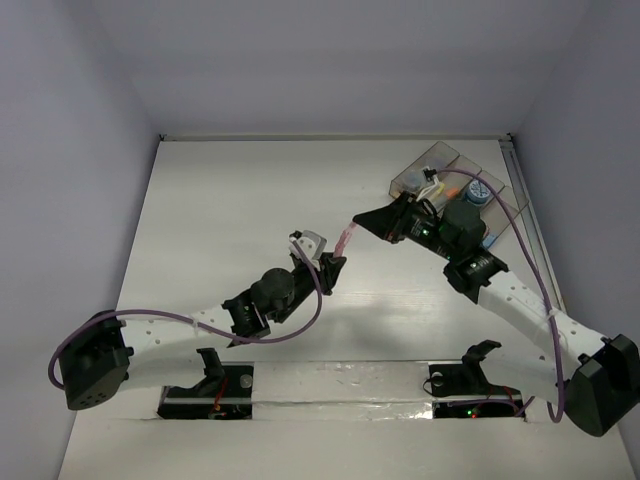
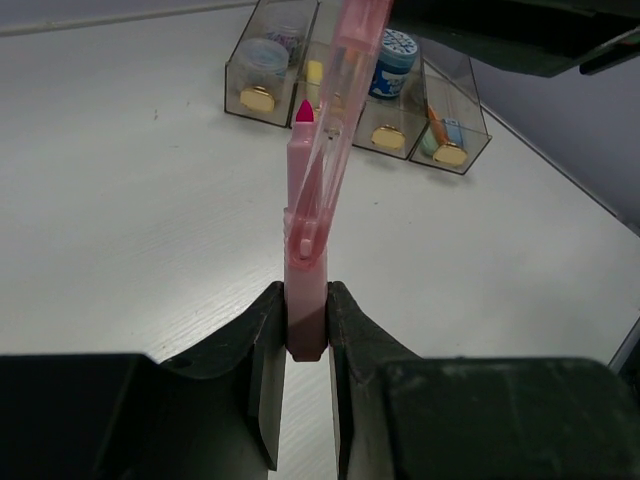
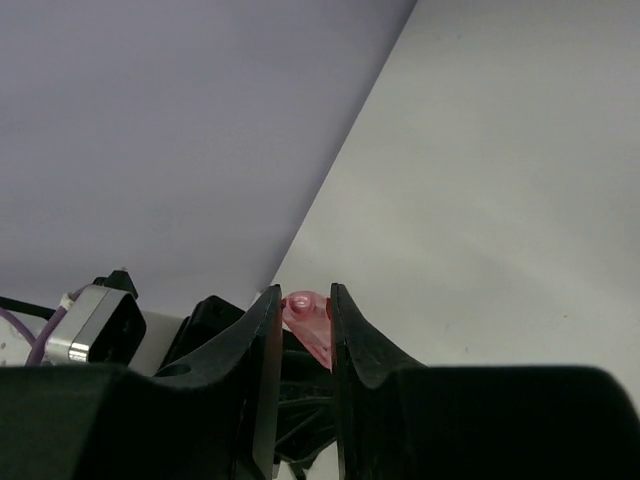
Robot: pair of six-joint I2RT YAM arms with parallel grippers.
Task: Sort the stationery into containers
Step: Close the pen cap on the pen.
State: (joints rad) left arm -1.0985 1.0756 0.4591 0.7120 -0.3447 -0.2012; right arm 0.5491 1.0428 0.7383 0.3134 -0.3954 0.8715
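Clamping the butt end of a pink highlighter [image 2: 303, 200], the left gripper [image 2: 306, 300] has both fingers pressed flat against the barrel. The pen points straight out from the jaws and its bright magenta tip is bare. A translucent pink cap [image 2: 345, 100] leans across the barrel at a slant, its lower end against the pen's upper body. Its far end runs up towards the black bulk of the other arm.

From the right wrist view, the right gripper [image 3: 304, 297] is pinched on that same pink cap [image 3: 305, 315], with a rounded end of it showing between the fingertips. Seen from above, the two grippers meet over the middle right of the white table [image 1: 230, 200], with the pink piece bridging them clear of the surface.

Beyond them, near the far right corner, sit the containers [image 2: 232, 80], four joined clear bins with a brownish tint. The leftmost holds a pale blue roll [image 2: 262, 55], the next a yellow stick [image 2: 315, 75], the third a blue and white roll [image 2: 395, 55], and the rightmost an orange stick [image 2: 435, 120].
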